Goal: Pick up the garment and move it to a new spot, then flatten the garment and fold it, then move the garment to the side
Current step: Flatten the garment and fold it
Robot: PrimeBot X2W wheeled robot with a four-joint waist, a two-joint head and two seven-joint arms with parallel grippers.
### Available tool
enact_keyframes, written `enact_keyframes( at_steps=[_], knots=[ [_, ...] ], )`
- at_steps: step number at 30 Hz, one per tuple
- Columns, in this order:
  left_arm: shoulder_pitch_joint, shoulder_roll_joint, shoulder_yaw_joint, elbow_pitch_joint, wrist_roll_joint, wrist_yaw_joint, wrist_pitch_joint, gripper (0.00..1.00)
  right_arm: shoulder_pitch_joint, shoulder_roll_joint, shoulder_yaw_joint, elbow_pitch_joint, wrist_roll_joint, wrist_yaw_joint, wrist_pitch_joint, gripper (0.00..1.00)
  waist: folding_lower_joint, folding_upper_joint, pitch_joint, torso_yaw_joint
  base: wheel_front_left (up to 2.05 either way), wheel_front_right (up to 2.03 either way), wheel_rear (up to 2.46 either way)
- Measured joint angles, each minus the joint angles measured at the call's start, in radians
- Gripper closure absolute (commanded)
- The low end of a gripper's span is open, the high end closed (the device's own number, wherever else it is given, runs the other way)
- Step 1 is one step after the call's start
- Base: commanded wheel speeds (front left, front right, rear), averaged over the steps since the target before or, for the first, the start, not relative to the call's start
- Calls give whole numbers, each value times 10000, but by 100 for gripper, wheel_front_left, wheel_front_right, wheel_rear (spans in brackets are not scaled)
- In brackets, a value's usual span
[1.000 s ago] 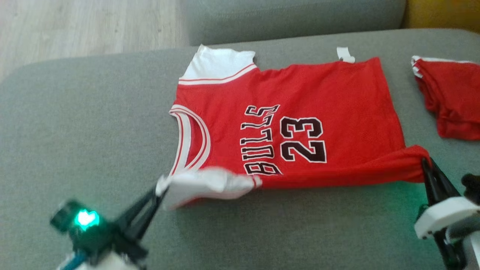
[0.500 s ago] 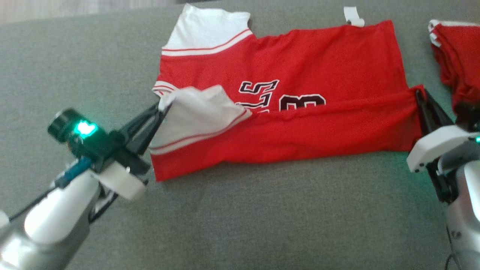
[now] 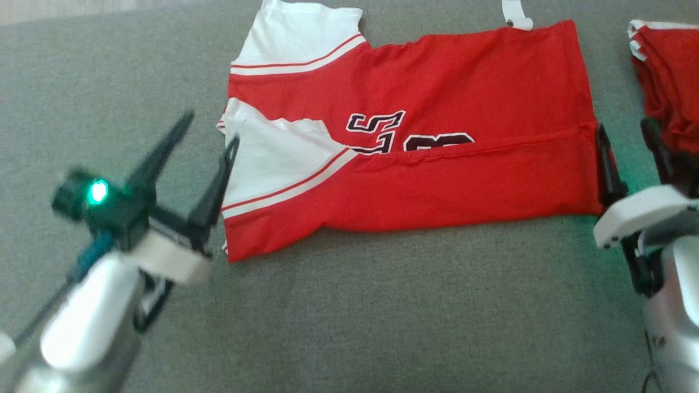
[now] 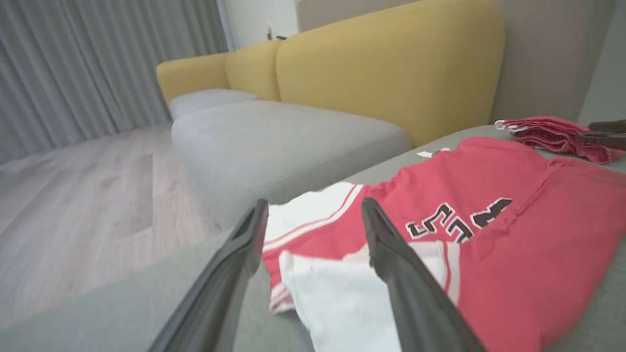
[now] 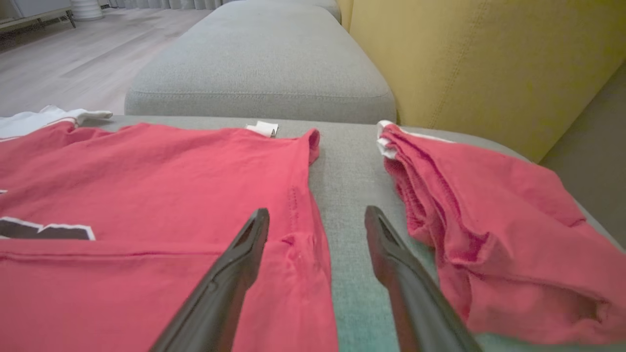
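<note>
Neatly half-folded, the red jersey (image 3: 437, 180) lay toward the grey cushion's (image 3: 382, 305) far edge, lettering partly covered. The left hand (image 3: 212, 127) gaped beside its white sleeve (image 3: 273, 158); the right hand (image 3: 623, 125) gaped at its hem.

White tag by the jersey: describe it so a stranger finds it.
On the grey cushion lies a red jersey. At its far edge, near the hem corner, a white tag sticks out. Unlike the white sleeves, it is tiny and unstriped.
</note>
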Motion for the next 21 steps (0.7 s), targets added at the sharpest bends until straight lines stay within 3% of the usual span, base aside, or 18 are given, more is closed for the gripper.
enact_keyframes(
  at_steps=[9, 20, 21],
  knots=[
    [2976, -1406, 1214, 178, -15, 378, 2, 0, 1039, 324, -295, 125, 6, 0, -197, 0, -1, 0, -452, 96, 0, 0, 0],
    [3027, -2015, 872, 2497, 102, 276, 274, 0, 1033, 382, -270, 303, 8, -2, -180, 0, 0, 0, -603, 71, 0, 0, 0],
    [2800, -2025, 744, 2777, 102, 128, 311, 28, 1031, 382, -198, 399, 42, -2, -163, 0, -1, 0, -632, 68, 0, 0, 0]
  ],
)
